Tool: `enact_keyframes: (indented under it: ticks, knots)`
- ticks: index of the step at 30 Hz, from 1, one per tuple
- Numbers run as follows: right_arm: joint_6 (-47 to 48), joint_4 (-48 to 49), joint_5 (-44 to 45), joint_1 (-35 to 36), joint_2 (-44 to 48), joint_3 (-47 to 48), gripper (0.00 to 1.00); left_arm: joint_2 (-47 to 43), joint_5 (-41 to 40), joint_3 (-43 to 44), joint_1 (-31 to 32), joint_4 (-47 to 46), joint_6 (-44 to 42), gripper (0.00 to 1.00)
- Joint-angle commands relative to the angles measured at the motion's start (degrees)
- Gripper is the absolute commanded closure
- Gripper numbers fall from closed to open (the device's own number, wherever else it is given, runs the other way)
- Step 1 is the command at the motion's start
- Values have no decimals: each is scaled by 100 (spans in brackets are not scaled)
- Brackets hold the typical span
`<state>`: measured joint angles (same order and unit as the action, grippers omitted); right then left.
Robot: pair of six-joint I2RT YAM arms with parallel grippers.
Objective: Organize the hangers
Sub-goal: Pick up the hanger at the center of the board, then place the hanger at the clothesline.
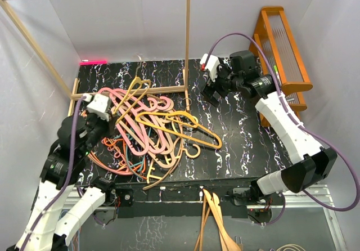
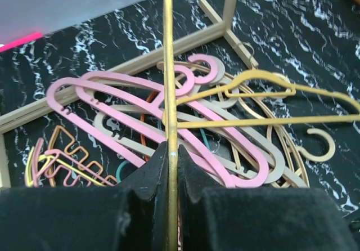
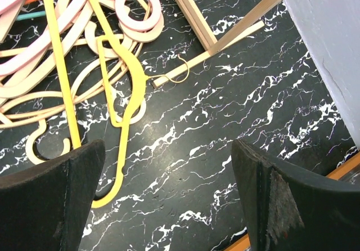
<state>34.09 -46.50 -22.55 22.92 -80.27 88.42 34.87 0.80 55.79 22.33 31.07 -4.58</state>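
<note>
Noted black marbled counter, with light wooden frame standing on its far left part and orange stand at its far right edge.

Found hangers heaped in a tangle on left half of counter, in front of frame base: pink, tan, yellow, orange, some teal.

Observed left tool at left edge of heap, clamped narrow on thin bar of gold hanger, held upright between the fingers in wrist view.

Observed right tool beyond right side of heap, spread wide above bare counter, gripping nothing. Yellow hanger lying near its left finger in wrist view.

Seen at near edge, below counter: wooden hangers.
</note>
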Motion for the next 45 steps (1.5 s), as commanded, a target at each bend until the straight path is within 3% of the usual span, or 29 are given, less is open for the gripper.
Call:
enact_keyframes:
  ticks: [1, 4, 9, 17, 24, 31, 36, 45]
  knots:
    - [-359, 66, -12, -4, -126, 288, 1, -138, -370, 677, 17, 1060, 473, 100]
    - [-457, 291, -98, -2, -100, 98, 2, -51, -960, 961, 14, 870, 851, 100]
    - [-538, 562, -110, 2, 53, -224, 1, 127, -1101, 849, 12, -652, 877, 100]
    - [-532, 798, 196, -1, 413, -713, 1, 1113, -634, 1380, 6, -2141, 816, 100]
    - [-569, 967, 281, 1, 618, -1068, 2, 1349, -464, 1496, 14, -3285, 485, 100]
    - [-568, 1107, 397, 2, 700, -1299, 2, 1330, -65, 1499, 11, -3736, 230, 100]
    - [-559, 1185, 420, -7, 685, -1370, 2, 1771, -516, 1966, 15, -3588, 234, 100]
    - [-615, 1155, 312, -7, 738, -1293, 2, 2622, -636, 2702, 10, -3324, 315, 100]
